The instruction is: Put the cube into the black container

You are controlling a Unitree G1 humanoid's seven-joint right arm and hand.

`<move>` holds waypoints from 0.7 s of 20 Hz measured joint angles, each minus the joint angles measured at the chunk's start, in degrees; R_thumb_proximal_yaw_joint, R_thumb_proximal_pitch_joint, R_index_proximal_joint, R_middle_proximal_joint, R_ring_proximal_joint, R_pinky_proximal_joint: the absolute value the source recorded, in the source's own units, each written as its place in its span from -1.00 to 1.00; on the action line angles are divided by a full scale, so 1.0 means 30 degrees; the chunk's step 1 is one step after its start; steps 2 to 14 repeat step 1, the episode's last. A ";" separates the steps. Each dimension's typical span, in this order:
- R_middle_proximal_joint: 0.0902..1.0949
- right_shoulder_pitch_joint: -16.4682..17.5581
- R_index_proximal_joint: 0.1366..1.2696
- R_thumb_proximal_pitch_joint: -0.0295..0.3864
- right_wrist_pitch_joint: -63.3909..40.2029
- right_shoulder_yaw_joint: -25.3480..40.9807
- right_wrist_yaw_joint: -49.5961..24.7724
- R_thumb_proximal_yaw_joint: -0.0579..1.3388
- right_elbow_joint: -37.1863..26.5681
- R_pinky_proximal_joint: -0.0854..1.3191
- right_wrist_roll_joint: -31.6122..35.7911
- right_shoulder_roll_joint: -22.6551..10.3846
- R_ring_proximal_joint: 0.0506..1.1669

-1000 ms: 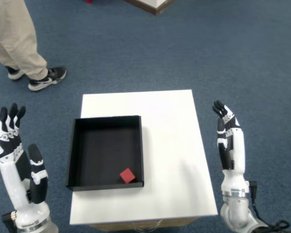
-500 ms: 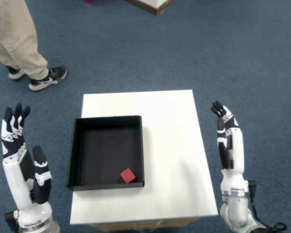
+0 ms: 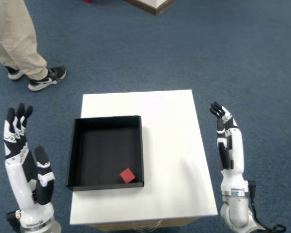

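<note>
Red cube [image 3: 127,175] lies inside the black container [image 3: 74,145], resting on its floor near the front right corner, close to the front wall and the right wall. The container is an open, shallow square tray sitting on a white table [image 3: 169,126], toward the table's left side. The right hand [image 3: 227,148] is held upright beside the table's right edge, well to the right of the container and the cube, touching neither. It holds nothing; its fingers are slightly bent, pointing away from the robot, and seen edge-on, so they look close together. The left hand [image 3: 24,165] is raised the same way on the left side of the table, fingers slightly fanned, also empty. Blue carpet [image 3: 233,58] surrounds the table. Beyond the left hand, a person's legs [image 3: 14,39] in beige trousers and dark sneakers stand on the carpet.
</note>
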 measured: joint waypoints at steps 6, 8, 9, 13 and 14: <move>-0.64 0.0005 -0.73 -0.09 -0.0019 -0.0033 0.0142 -0.95 0.0011 -0.70 0.0113 0.0043 -0.56; -0.64 0.0005 -0.73 -0.09 -0.0019 -0.0033 0.0142 -0.95 0.0011 -0.70 0.0113 0.0043 -0.56; -0.64 0.0005 -0.73 -0.09 -0.0019 -0.0033 0.0142 -0.95 0.0011 -0.70 0.0113 0.0043 -0.56; -0.64 0.0005 -0.73 -0.09 -0.0019 -0.0033 0.0142 -0.95 0.0011 -0.70 0.0113 0.0043 -0.56; -0.64 0.0005 -0.73 -0.09 -0.0019 -0.0033 0.0142 -0.95 0.0011 -0.70 0.0113 0.0043 -0.56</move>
